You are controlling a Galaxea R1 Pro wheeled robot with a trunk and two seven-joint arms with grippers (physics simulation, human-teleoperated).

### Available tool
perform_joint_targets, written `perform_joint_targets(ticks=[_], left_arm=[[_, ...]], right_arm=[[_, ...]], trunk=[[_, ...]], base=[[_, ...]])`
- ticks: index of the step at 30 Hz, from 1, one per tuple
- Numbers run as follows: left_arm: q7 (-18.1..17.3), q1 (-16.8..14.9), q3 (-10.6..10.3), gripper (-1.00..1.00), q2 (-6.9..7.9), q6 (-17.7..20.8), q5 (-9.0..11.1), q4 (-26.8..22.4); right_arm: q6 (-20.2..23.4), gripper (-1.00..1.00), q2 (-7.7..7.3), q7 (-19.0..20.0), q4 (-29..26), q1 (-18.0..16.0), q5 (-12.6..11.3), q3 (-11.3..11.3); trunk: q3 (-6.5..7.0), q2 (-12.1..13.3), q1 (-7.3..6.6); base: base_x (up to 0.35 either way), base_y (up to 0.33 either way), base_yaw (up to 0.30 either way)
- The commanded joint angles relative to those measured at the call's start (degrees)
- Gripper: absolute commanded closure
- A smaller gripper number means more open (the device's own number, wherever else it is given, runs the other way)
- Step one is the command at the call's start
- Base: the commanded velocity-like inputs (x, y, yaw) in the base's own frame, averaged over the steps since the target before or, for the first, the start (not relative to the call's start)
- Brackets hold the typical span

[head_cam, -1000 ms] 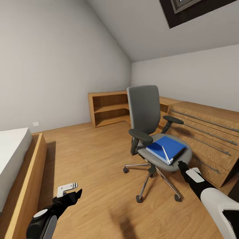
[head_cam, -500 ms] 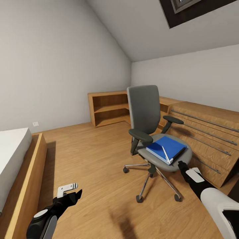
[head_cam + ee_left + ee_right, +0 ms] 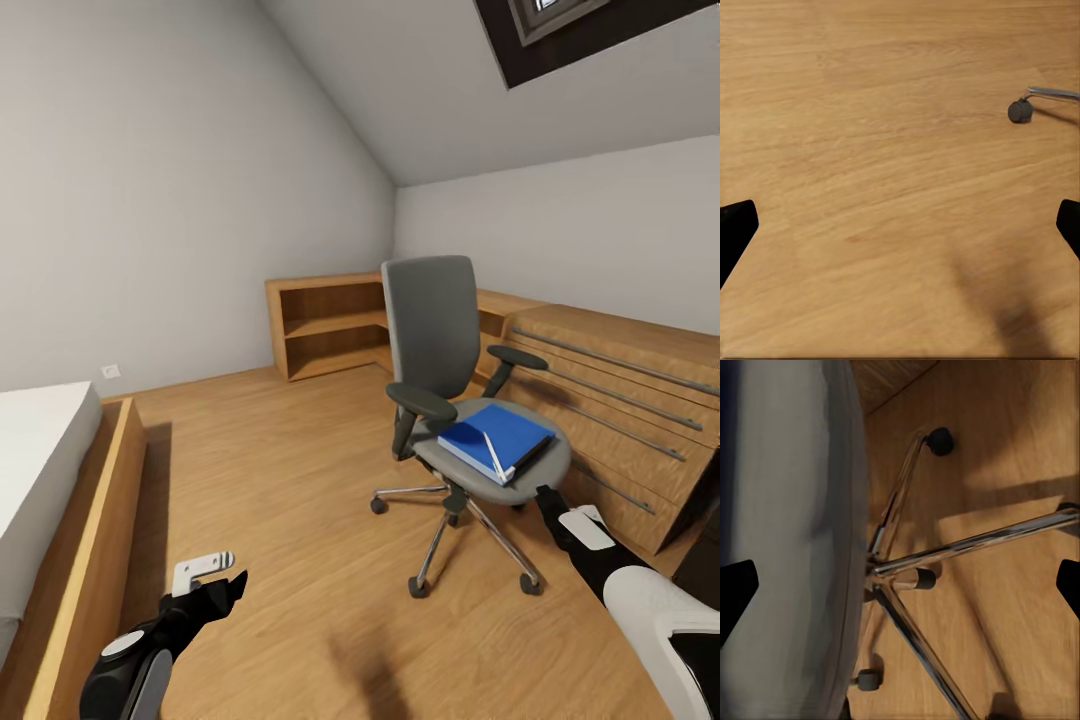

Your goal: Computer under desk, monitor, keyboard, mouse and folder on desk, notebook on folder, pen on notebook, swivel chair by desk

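The grey swivel chair (image 3: 435, 330) stands on the oak floor right of the middle, its chrome star base (image 3: 470, 525) on casters. On its seat lies the blue folder (image 3: 497, 437), flat, with a thin white strip across its near part. My right gripper (image 3: 568, 505) hovers just right of the seat's front edge, open and empty. The right wrist view looks past the seat edge (image 3: 795, 510) down onto the chrome legs (image 3: 967, 544). My left gripper (image 3: 222, 575) hangs low over bare floor at the lower left, open; one caster (image 3: 1021, 111) shows ahead of it.
A bed in a wooden frame (image 3: 110, 500) runs along the left. Open oak corner shelves (image 3: 325, 325) stand at the back wall, and a light oak dresser with bar handles (image 3: 620, 400) sits right behind the chair. Open floor (image 3: 280, 470) lies between bed and chair.
The whole head picture has shifted a little, so the camera moved: chair and dresser sit slightly left and higher. Both grippers keep their places in the picture.
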Motion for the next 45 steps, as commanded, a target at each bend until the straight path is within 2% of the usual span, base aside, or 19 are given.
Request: perform_joint_targets(ticks=[1,18,30,39,45], left_arm=[[0.37,-0.03,0.05,-1.00,-0.03,0.30,0.60,-0.07],[0.37,-0.03,0.05,-1.00,-0.03,0.33,0.60,-0.07],[0.37,-0.03,0.05,-1.00,-0.03,0.38,0.58,0.00],[0.37,-0.03,0.05,-1.00,-0.03,0.39,0.56,0.01],[0.37,-0.03,0.05,-1.00,-0.03,0.39,0.56,0.00]], right_arm=[[-0.26,-1.00,-0.05,-0.27,-0.09,-0.01,-0.57,0.38],[-0.37,-1.00,0.10,-0.26,-0.03,-0.01,-0.62,0.61],[-0.44,-1.00,3.86,-0.31,0.64,-0.01,-0.33,0.52],[-0.17,-1.00,4.73,-0.39,2.68,-0.01,-0.64,0.54],[-0.12,-1.00,6.00,-0.51,2.92,-0.01,-0.57,0.54]], trunk=[[-0.06,-0.03,-0.02],[-0.06,-0.03,-0.02],[-0.06,-0.03,-0.02],[-0.06,-0.03,-0.02],[-0.06,-0.03,-0.02]], base=[[-0.049,0.000,0.000],[-0.040,0.000,0.000],[-0.009,0.000,0.000],[0.000,0.000,0.000],[0.000,0.000,0.000]])
